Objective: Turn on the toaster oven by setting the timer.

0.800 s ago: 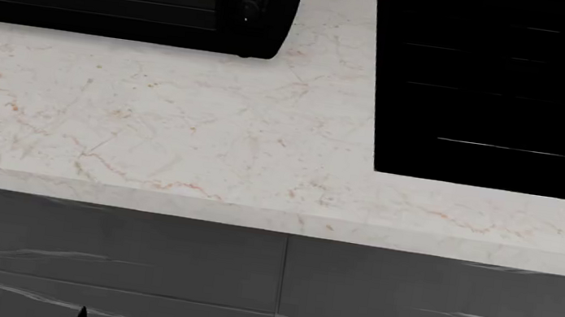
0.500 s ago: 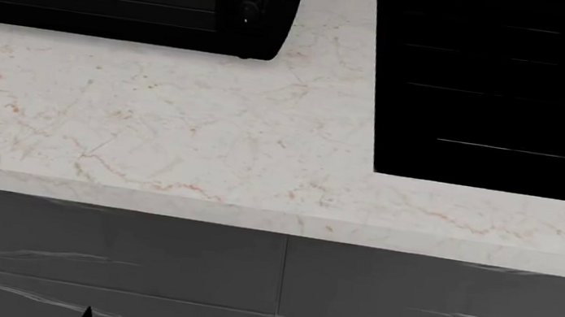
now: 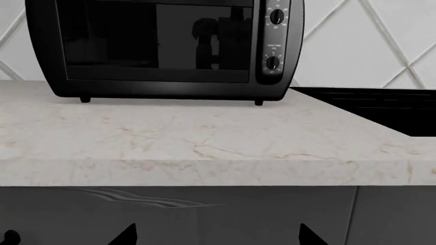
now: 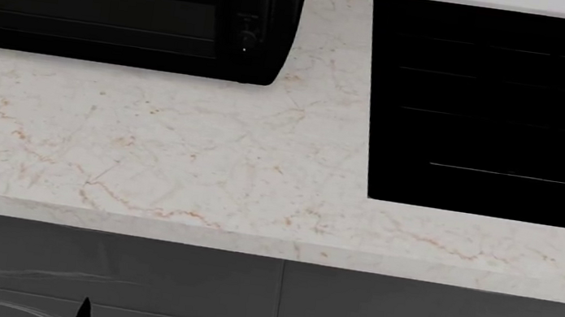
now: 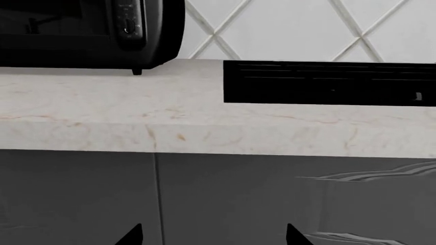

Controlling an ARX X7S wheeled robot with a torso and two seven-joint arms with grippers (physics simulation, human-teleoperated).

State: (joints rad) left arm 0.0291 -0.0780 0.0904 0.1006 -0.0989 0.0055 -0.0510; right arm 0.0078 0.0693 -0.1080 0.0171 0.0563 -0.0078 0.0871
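While both arms hung low in front of the grey cabinet fronts (image 4: pixel 275 305), nothing of the task had yet been touched. Largest in the scene was the pale marble countertop (image 4: pixel 185 154), and the toaster oven (image 3: pixel 163 48) stood at its back edge against the tiled wall (image 5: pixel 293 30), with the flat black cooktop (image 4: pixel 501 114) set into the counter just beside the oven, on the side of its knob column. The oven's dark glass door (image 3: pixel 153 43) took up most of its face. Two round knobs (image 3: pixel 272 63) showed in the left wrist view, one above the other; which of them was the timer could not be read.

The oven looked heavy and rigid, resting on small feet, so it would likely stay put under a twist. A knob is small, hard and probably slick, best pinched across its sides and turned, not pushed.

Of the left gripper (image 3: pixel 214 237) and the right gripper (image 5: pixel 211 236), only dark fingertips (image 3: pixel 126 236) showed, the two tips of each set well apart, holding nothing, both far short of the oven.
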